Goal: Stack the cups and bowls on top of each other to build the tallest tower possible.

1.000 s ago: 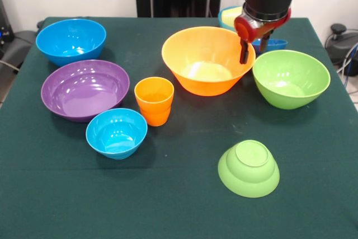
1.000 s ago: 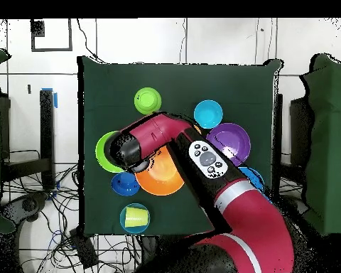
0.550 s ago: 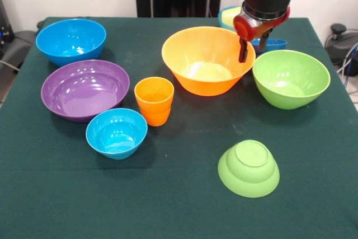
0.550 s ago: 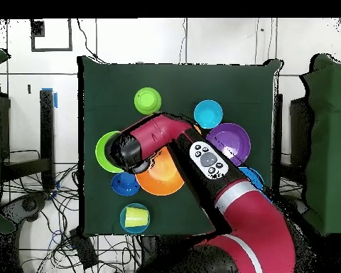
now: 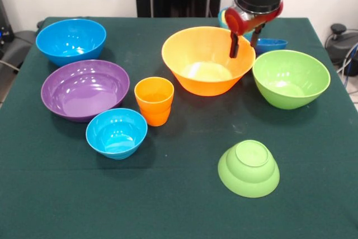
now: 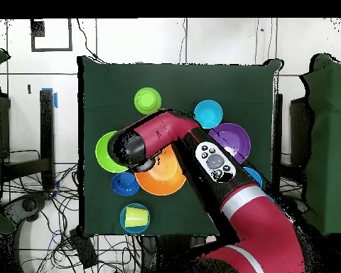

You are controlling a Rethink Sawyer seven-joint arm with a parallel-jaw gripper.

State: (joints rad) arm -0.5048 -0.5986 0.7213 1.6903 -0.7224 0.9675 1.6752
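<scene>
The red and black gripper (image 5: 242,45) hangs with its two dark fingers (image 5: 233,46) spread apart, one on each side of the rim of the large glossy orange plastic bowl (image 5: 207,60): one finger inside the bowl's wall, the other just outside it. Whether either finger touches the rim cannot be told, and nothing is held between them.

The large orange bowl stands upright near the far edge of the green-clothed table (image 5: 179,205) and is empty. Just beside it, toward the table's right edge in the front view, stands the large lime green plastic bowl (image 5: 291,78), also empty. Behind the gripper sits a small dark blue plastic bowl (image 5: 271,43). At the far edge, mostly hidden by the arm in the front view, a small light blue bowl (image 6: 125,222) holds the pale yellow translucent cup (image 6: 136,217) — the overhead view shows the cup inside it.

Along the left edge in the front view stand the large blue plastic bowl (image 5: 71,40) at the far corner and the large purple plastic bowl (image 5: 85,89) nearer, both empty. A second small light blue plastic bowl (image 5: 116,132) sits just in front of the purple one, and the opaque orange plastic cup (image 5: 154,101) stands upright between it and the orange bowl. The small lime green plastic bowl (image 5: 248,168) lies upside down toward the near edge, well apart from the rest.
</scene>
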